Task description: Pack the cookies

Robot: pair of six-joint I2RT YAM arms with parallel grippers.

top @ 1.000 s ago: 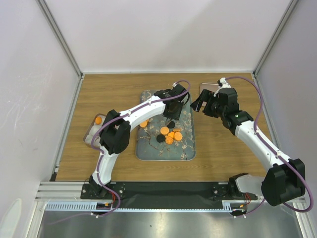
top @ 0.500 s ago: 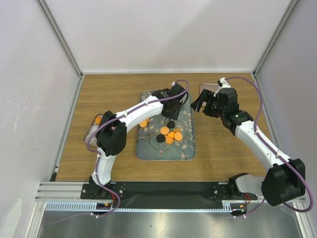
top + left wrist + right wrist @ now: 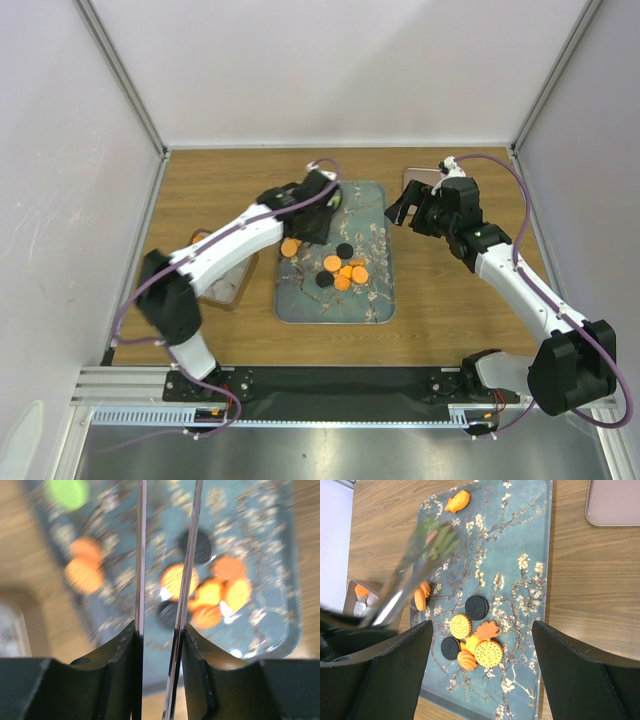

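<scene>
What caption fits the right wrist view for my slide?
Open right gripper overlooking floral tray of orange and black cookies; blurred tongs at left.

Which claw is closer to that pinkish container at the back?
Right. The right gripper hovers just beside the pink container; the left gripper is across the floral tray, over its far left part.

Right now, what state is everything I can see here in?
Left gripper: shut on the tongs.
Tongs: gripped and blurred; I cannot tell whether the tips hold anything.
Right gripper: open, empty.
Tray: lying flat on the table.
Cookies: loose on the tray, most bunched mid-tray, not yet packed.
Small box: on the table beside the tray, one orange cookie inside.
</scene>
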